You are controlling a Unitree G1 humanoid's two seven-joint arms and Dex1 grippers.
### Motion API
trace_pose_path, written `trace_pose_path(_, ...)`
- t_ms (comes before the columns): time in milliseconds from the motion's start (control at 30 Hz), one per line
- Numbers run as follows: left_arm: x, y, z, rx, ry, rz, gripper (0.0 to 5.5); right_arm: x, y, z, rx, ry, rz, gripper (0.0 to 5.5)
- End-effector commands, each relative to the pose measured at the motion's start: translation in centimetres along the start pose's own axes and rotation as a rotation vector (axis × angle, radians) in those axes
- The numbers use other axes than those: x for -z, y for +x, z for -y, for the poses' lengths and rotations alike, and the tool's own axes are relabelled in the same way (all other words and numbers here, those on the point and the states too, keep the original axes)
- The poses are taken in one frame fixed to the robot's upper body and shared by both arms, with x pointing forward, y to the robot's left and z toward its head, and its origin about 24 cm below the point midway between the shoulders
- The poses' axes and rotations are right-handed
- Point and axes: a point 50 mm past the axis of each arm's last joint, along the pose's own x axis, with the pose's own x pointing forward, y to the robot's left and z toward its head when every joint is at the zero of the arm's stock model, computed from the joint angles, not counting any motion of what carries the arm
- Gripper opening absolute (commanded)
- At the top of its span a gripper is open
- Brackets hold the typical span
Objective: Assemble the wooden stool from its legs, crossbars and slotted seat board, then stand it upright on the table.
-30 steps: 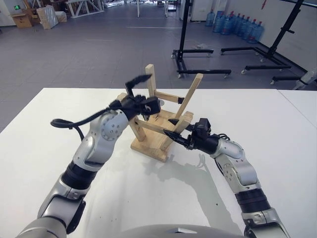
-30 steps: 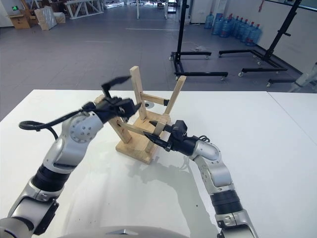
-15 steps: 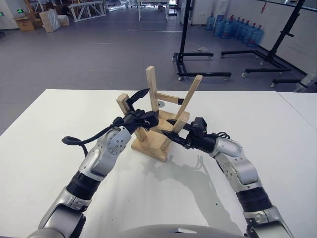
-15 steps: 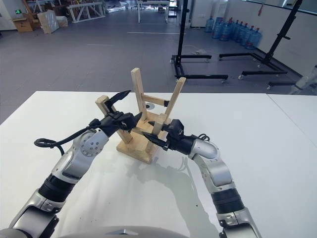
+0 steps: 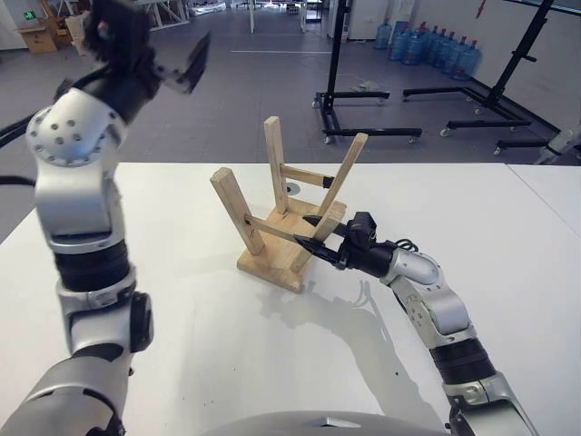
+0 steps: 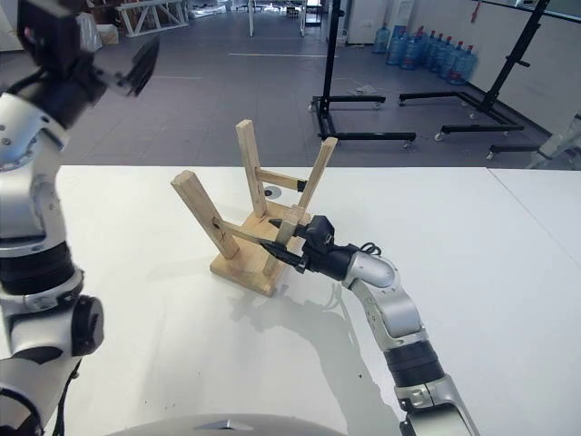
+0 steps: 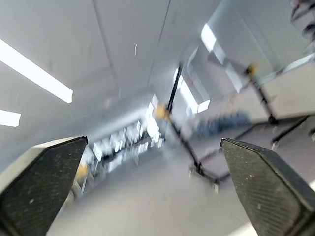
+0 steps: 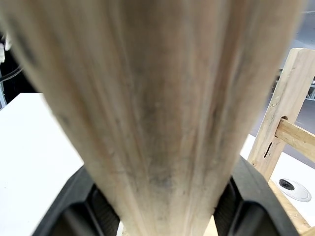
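Observation:
The wooden stool lies upside down near the middle of the white table, its slotted seat board (image 5: 272, 266) flat on the surface and its legs pointing up. A crossbar (image 5: 305, 176) joins the two far legs, and another (image 5: 270, 229) runs from the near left leg (image 5: 236, 209). My right gripper (image 5: 314, 243) is shut on the near right leg (image 8: 162, 88), up near its raised end. My left gripper (image 5: 177, 71) is raised high above the table's far left, open and empty, with its fingers (image 7: 266, 182) spread wide.
The table (image 5: 227, 363) has bare room in front and on both sides of the stool. A round cable grommet (image 6: 270, 193) sits just behind the stool. Black metal racks (image 5: 368, 91) stand on the floor beyond the far edge.
My left arm has swung up and to the left, away from the stool's left leg, to high above the table. The right gripper has stayed on its leg.

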Motion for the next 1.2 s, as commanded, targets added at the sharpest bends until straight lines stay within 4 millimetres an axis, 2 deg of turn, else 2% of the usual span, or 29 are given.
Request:
trace_pose_path(33,9.5,-3.5,-0.2,0.05,-0.163,-0.252,4.98,1.8,-1.6,0.1,-0.002,0.066,-0.125,2.05)
trace_pose_path(100,12.9,-4.6,2.3,0.116,-0.278,-0.311,4.98,1.7,-1.6,0.2,-0.026,0.07,-0.13,2.05)
trace_pose_path(133,13.8,-5.0,3.4,0.144,-0.314,-0.323,4.98,1.6,-1.6,0.3,-0.04,0.069,-0.135,2.05)
trace_pose_path(200,14.2,-5.1,5.9,0.211,-0.349,-0.315,4.98,1.4,-1.5,0.5,-0.076,0.069,-0.146,2.05)
trace_pose_path(300,12.8,-4.0,8.4,0.285,-0.381,-0.252,4.98,1.1,-1.5,0.7,-0.121,0.07,-0.16,2.05)
trace_pose_path(533,9.8,-3.5,9.7,0.31,-0.389,-0.179,4.98,0.6,-1.1,0.9,-0.173,0.066,-0.171,2.05)
trace_pose_path(767,10.2,-5.2,13.8,0.371,-0.392,-0.268,4.98,-0.7,0.5,0.9,-0.186,0.059,-0.131,2.05)
trace_pose_path(933,10.5,-5.9,16.0,0.396,-0.418,-0.308,4.98,-1.1,1.3,0.1,-0.213,0.059,-0.111,2.05)
trace_pose_path(1200,10.2,-6.1,16.6,0.403,-0.421,-0.303,4.98,-1.5,2.3,-0.8,-0.256,0.04,-0.115,2.05)
